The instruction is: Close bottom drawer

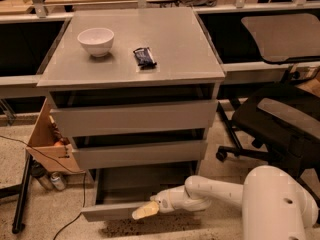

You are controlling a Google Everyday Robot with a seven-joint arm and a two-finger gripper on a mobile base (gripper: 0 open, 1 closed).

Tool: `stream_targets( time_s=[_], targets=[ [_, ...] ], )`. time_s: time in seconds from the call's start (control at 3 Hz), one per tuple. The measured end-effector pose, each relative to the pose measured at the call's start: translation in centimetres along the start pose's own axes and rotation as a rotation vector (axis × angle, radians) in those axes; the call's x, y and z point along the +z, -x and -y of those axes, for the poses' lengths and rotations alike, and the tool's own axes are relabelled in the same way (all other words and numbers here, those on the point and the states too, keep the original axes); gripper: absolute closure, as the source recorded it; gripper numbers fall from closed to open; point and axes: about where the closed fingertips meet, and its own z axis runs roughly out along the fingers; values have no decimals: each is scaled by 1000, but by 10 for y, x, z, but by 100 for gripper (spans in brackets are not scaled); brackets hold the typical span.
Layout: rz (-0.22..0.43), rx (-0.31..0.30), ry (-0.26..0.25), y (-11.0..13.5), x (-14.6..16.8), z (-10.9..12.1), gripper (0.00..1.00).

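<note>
tool (145, 211) at open bottom drawer (116, 211) front

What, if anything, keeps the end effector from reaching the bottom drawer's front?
Probably nothing, so yes: the end effector sits at the front panel of the open bottom drawer, no obstacle between.

On the grey bench (175, 49) we see a white bowl (96, 40) and, near it, a dark snack packet (144, 57). Our gripper (145, 210) sits low, at the bottom drawer (107, 212) front.
</note>
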Motion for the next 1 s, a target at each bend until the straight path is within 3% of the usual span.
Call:
stream_targets(
  time_s=[0.33,1.0],
  targets=[
    [-22,-7,40,-8,-7,-1,0],
    [-191,-18,131,-21,-15,-2,0]
  ],
)
